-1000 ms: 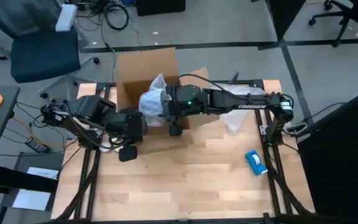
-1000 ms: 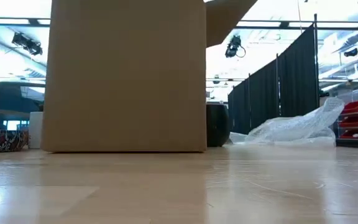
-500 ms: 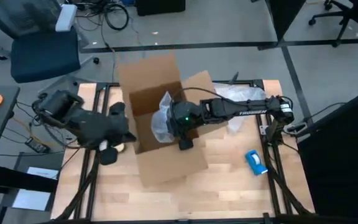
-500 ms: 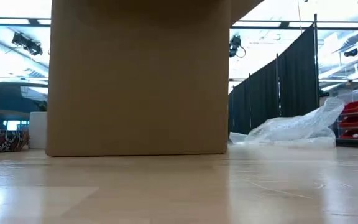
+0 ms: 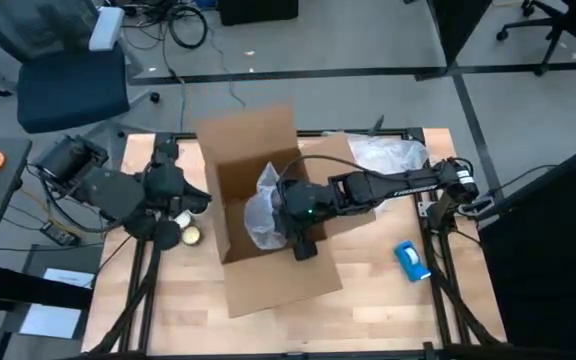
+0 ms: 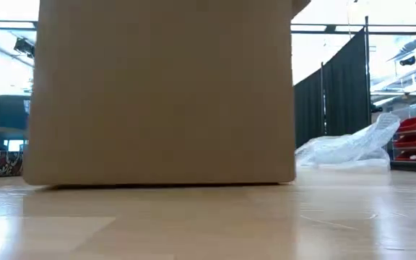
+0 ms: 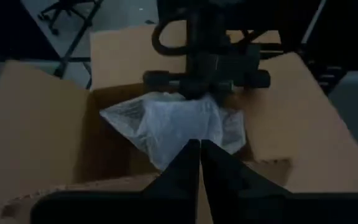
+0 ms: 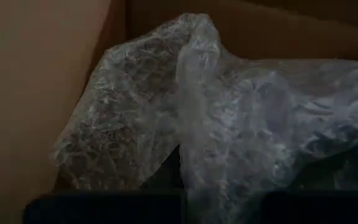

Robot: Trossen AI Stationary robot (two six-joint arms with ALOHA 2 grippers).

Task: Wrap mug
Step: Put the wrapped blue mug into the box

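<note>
Left gripper (image 7: 199, 163) closed at table's left; right arm outstretched leftward.

The high view is evenly lit with soft shadows. The low view glares from bright ceiling lights behind. Both wrist views are dim, murky and slightly blurred.
</note>
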